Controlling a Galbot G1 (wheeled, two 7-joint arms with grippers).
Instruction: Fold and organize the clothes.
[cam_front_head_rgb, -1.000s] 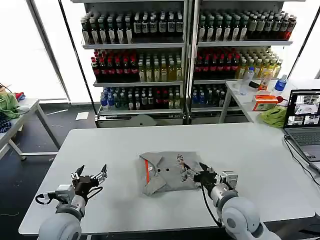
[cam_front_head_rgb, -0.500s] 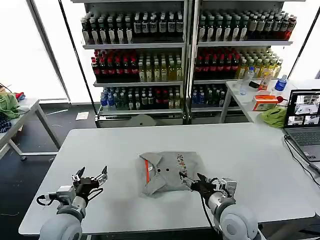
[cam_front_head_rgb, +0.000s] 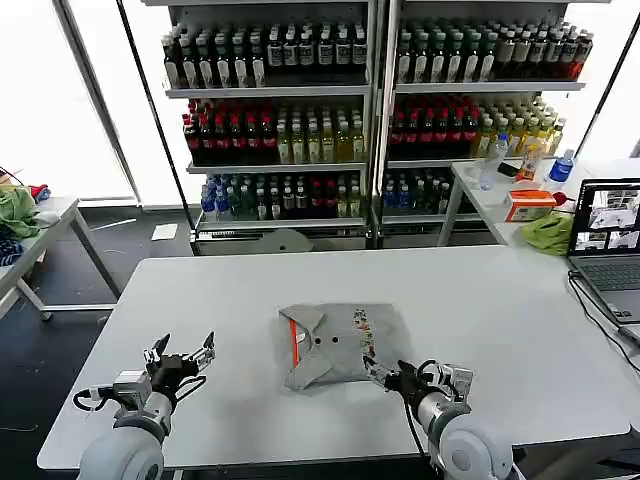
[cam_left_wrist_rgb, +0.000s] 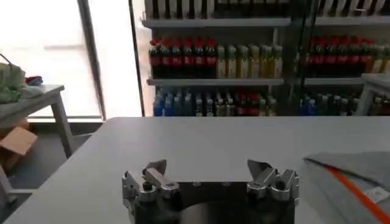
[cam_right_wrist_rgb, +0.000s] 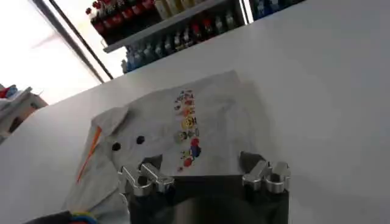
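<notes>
Since the earlier frames your right pincer (cam_front_head_rgb: 392, 376) has come down to the table at the shirt's front edge, and the left pincer (cam_front_head_rgb: 180, 358) has stayed in place at the lower left. The grey shirt (cam_front_head_rgb: 335, 344) lies folded into a compact rectangle at the centre of the white desk (cam_front_head_rgb: 500, 310), collar with its orange lining (cam_front_head_rgb: 293, 343) toward the left of the frame and the coloured chest print (cam_front_head_rgb: 361, 322) running up the right half.

In the right wrist view the right pincer (cam_right_wrist_rgb: 204, 176) stands with its jaws apart and nothing between them, one finger over the near hem of the shirt (cam_right_wrist_rgb: 177, 131). In the left wrist view the left pincer (cam_left_wrist_rgb: 210, 181) is likewise spread wide and empty above bare desk (cam_left_wrist_rgb: 201, 140), with the shirt's edge (cam_left_wrist_rgb: 350, 176) well apart at the right of that frame.

Judged from this layout, the folding step looks finished or nearly so, and the organising step is in hand. The lower left corner of the bundle appears slightly loose. Your next move would call for either tidying that corner or gripping the folded bundle through all its layers at once, so that the fold does not open when you shift it aside.
</notes>
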